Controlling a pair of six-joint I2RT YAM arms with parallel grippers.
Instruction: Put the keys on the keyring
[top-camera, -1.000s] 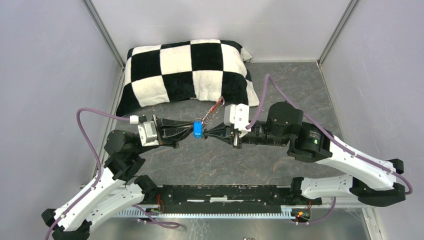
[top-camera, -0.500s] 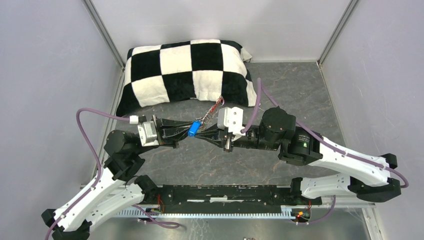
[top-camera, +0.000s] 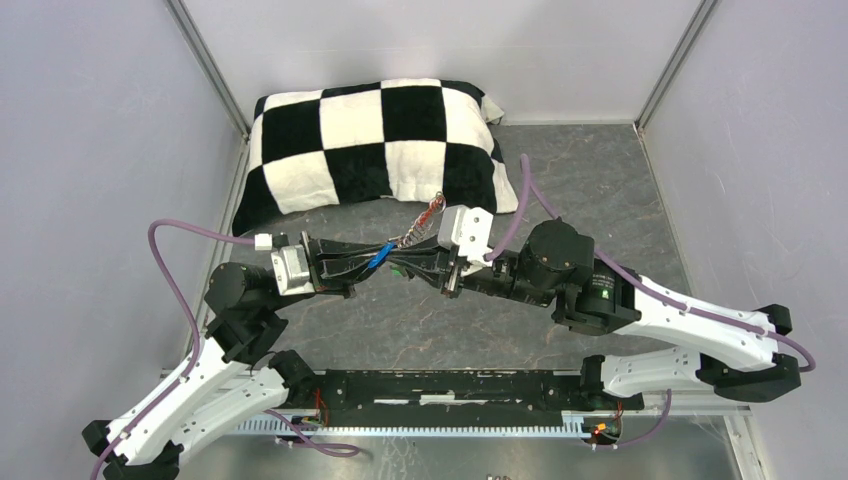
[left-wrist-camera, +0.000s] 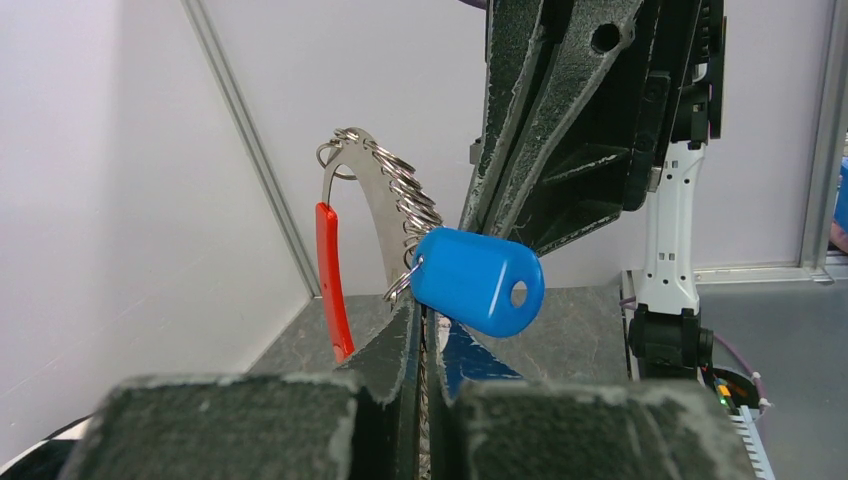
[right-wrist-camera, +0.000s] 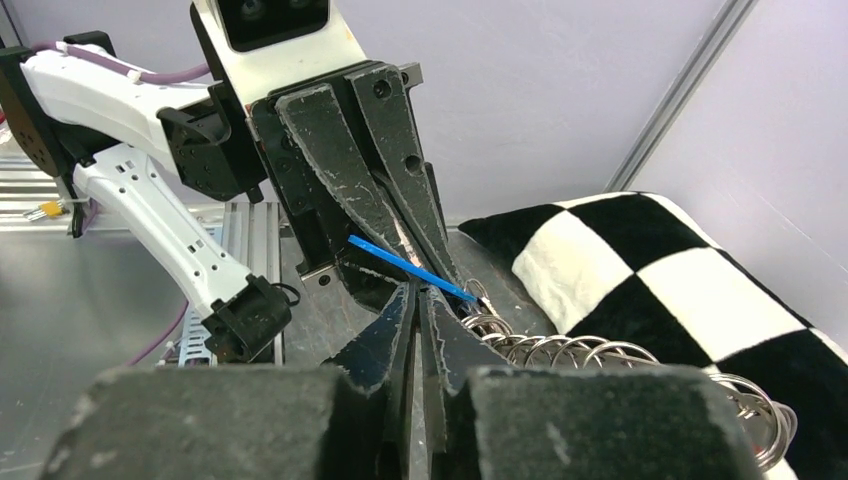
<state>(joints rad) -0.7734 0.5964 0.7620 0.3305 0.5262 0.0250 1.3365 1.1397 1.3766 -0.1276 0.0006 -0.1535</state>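
My left gripper (left-wrist-camera: 423, 322) reaches toward 3 o'clock and my right gripper (right-wrist-camera: 415, 300) toward 9 o'clock, and their tips meet nose to nose above the middle of the grey table (top-camera: 590, 180). My left jaws are pressed together on the lower end of the keyring (left-wrist-camera: 398, 190), whose stack of small silver loops curves up out of them toward 11 o'clock in my left wrist view. The blue key (left-wrist-camera: 480, 283) hangs by its little loop from that stack, just above my left fingertips at 1 o'clock. The red key (left-wrist-camera: 331, 280) dangles edge-on from the far end of the ring. My right jaws stand all but together, only a thin slit between them, with their tips right against the blue key. I cannot tell whether they pinch it. From above, the ring trails off toward 1 o'clock, toward the checkered pillow (top-camera: 370, 140).
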